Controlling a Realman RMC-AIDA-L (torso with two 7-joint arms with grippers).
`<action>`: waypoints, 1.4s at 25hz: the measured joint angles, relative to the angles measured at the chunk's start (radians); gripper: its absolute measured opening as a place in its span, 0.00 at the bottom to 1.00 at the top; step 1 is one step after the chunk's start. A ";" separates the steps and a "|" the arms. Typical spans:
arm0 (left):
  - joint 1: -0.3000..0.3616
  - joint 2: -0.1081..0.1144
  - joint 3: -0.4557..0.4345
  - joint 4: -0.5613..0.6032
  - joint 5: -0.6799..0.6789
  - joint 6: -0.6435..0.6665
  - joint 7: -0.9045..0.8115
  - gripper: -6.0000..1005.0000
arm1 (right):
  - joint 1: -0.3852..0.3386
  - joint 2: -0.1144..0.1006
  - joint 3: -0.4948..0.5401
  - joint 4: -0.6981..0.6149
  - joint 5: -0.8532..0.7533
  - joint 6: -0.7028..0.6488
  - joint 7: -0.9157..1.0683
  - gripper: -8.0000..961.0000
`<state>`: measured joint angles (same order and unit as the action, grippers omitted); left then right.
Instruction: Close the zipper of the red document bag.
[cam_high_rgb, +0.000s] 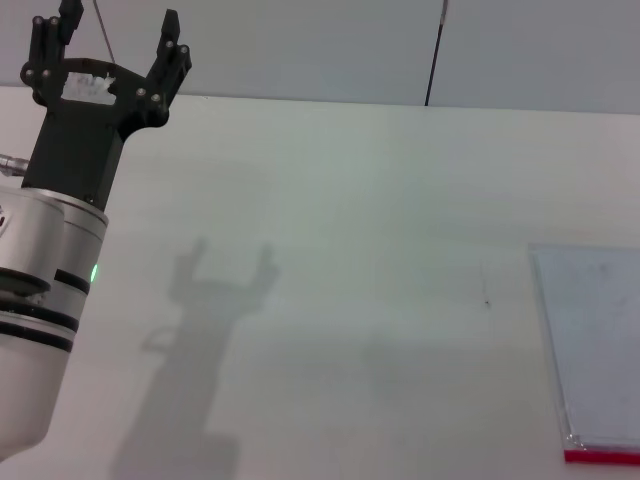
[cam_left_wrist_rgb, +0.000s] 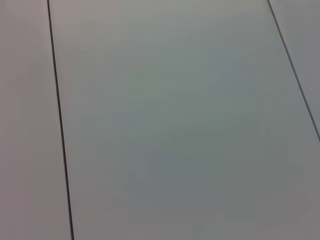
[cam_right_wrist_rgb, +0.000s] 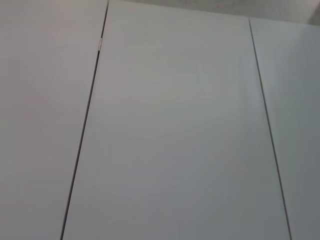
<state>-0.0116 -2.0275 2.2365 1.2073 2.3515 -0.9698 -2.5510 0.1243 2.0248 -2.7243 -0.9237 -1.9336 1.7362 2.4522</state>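
The red document bag (cam_high_rgb: 597, 345) lies flat on the white table (cam_high_rgb: 350, 250) at the right edge of the head view, partly cut off by the frame. Its zipper (cam_high_rgb: 603, 456) shows as a thin red strip along the bag's near edge. My left gripper (cam_high_rgb: 118, 32) is raised high at the far left, open and empty, far from the bag. Both wrist views show only pale panels with dark seams. The right gripper is out of view.
The left gripper casts a shadow (cam_high_rgb: 205, 330) on the table's left half. A dark vertical seam (cam_high_rgb: 435, 50) runs down the wall behind the table.
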 joint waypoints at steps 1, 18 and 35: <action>0.000 0.000 0.000 0.000 0.000 0.000 0.000 0.87 | 0.000 0.000 0.000 0.000 0.000 0.000 0.000 0.72; -0.002 0.001 0.002 0.000 0.000 0.004 0.000 0.87 | 0.001 0.000 0.000 0.000 0.001 -0.006 0.001 0.71; -0.013 0.000 0.002 -0.012 0.000 0.005 0.000 0.87 | 0.005 0.000 -0.001 0.000 0.009 -0.009 0.001 0.70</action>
<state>-0.0242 -2.0271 2.2381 1.1956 2.3515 -0.9650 -2.5510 0.1291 2.0248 -2.7251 -0.9233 -1.9242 1.7272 2.4528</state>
